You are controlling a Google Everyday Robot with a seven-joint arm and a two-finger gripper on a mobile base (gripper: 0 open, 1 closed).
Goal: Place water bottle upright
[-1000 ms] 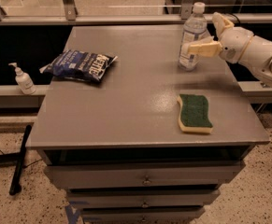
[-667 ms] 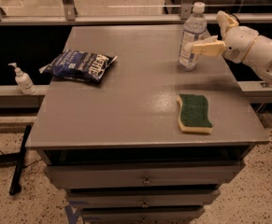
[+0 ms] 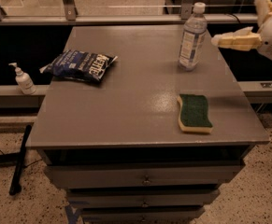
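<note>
The water bottle (image 3: 191, 38), clear plastic with a white cap and a white-and-blue label, stands upright on the grey table (image 3: 135, 101) near its far right corner. My gripper (image 3: 237, 21) is to the right of the bottle, beyond the table's right edge. It is open and empty. Its lower finger (image 3: 233, 40) points toward the bottle with a small gap between them. The upper finger (image 3: 265, 6) is raised higher at the far right.
A blue chip bag (image 3: 79, 64) lies at the table's left. A green-and-yellow sponge (image 3: 194, 112) lies at the front right. A small white pump bottle (image 3: 22, 80) stands on a ledge left of the table. Drawers are below the tabletop.
The gripper was open beside the upright bottle; now it has drawn back to the right. The bottle stays standing in the same spot.
</note>
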